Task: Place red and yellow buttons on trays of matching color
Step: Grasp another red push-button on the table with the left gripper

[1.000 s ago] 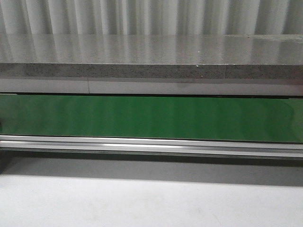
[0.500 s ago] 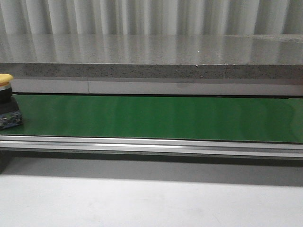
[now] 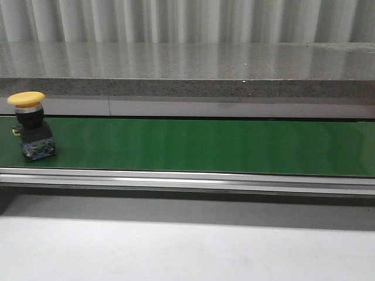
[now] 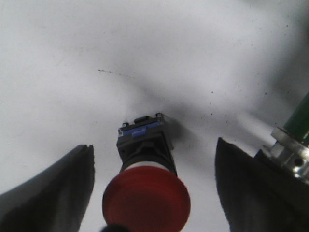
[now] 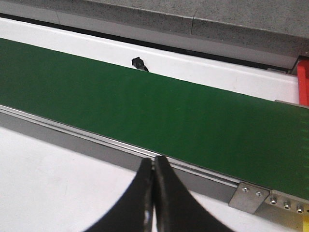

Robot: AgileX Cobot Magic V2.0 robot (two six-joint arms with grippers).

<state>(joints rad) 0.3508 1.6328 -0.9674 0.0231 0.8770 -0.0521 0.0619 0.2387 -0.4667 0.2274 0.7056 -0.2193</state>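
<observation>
straddling red button [image 4: 145, 193] | left claw [image 4: 152, 193] released | right claw [image 5: 154, 193] clenched, empty

The front view is evenly but rather dimly lit and a little soft, with pale vertical bands of reflection on the grey stone ledge [image 3: 187, 61] and on the green conveyor belt [image 3: 205, 145], and a broad soft shadow on the white table [image 3: 187, 252] just under the belt's metal rail. In the left wrist view the light is bright on the white surface, the red button [image 4: 146, 205] is close and out of focus, and it throws a soft grey shadow beside its black base. The right wrist view is the sharpest, with even light and no strong glare on the belt
</observation>
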